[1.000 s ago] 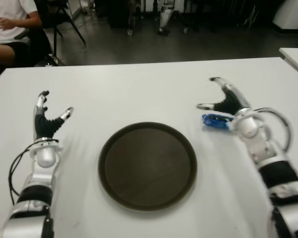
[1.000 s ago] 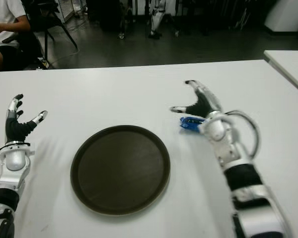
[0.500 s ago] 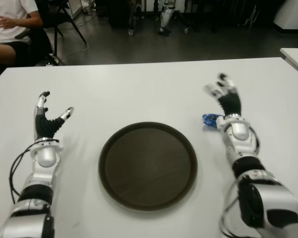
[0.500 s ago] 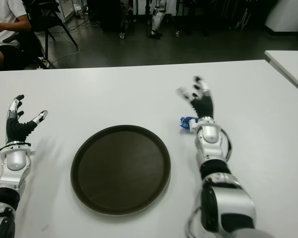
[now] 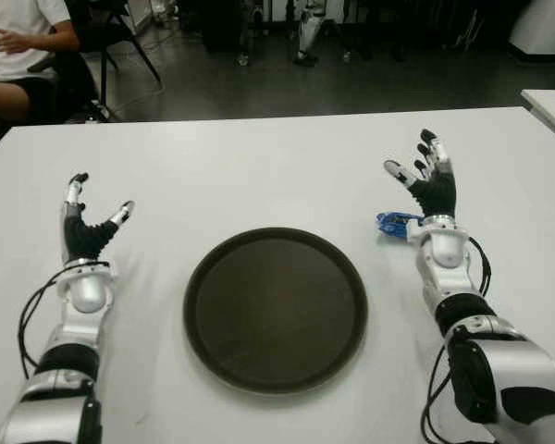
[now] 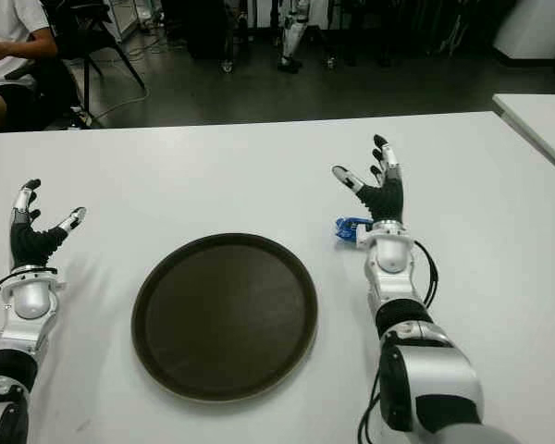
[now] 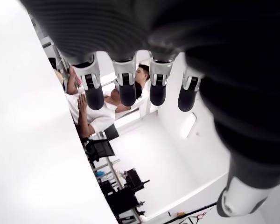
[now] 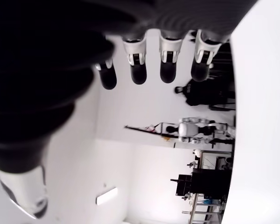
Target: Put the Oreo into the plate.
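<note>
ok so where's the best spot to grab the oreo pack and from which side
Probably across the middle of the blue Oreo pack, from above. It lies flat on the white table, between the dark plate and the right hand, so only a top-down pinch gets fingers on both long edges. That hand is open, and its wrist partly hides the pack's far end. The left hand is open too, left of the plate.

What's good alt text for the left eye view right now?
A blue Oreo packet lies on the white table, just right of an empty dark round plate and beside the wrist of the robot's open right hand. The left hand, also open, shows left of the plate.
</note>
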